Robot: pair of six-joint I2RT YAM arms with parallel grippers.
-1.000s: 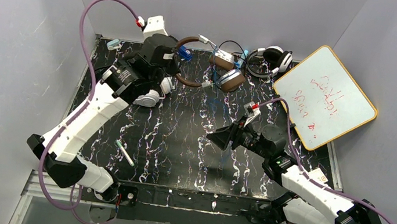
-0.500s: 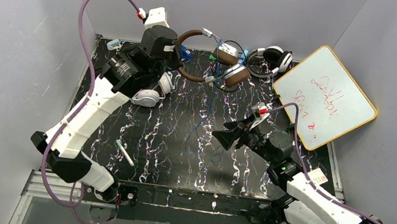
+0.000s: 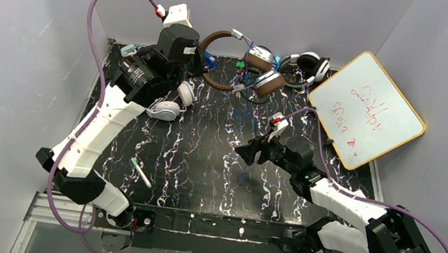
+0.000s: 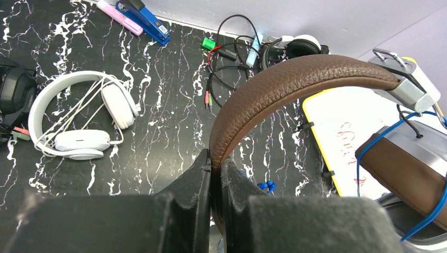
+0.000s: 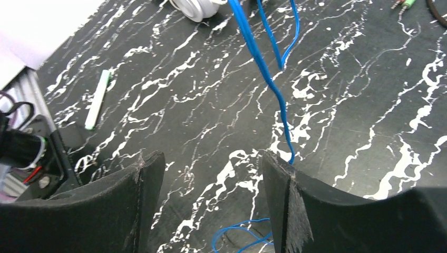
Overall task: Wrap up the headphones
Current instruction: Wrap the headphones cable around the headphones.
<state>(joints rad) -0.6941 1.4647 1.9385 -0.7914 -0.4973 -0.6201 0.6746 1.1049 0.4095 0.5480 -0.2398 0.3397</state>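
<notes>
Overhead first: the left gripper has the brown headphones hoisted off the table near the back wall, ear cups hanging out to the right. White headphones lie flat under that arm, and a black pair sits beside the whiteboard. The right gripper hovers mid-table.

The left wrist camera gives the close-up. Its fingers are pressed tight on the padded brown headband, and the leather grain, silver slider and brown cup are all clear. A blue stapler shows up here too.

Right wrist: jaws spread wide, gripping nothing. A blue cord hangs between them, close against one finger. Touching or not, can't tell.
</notes>
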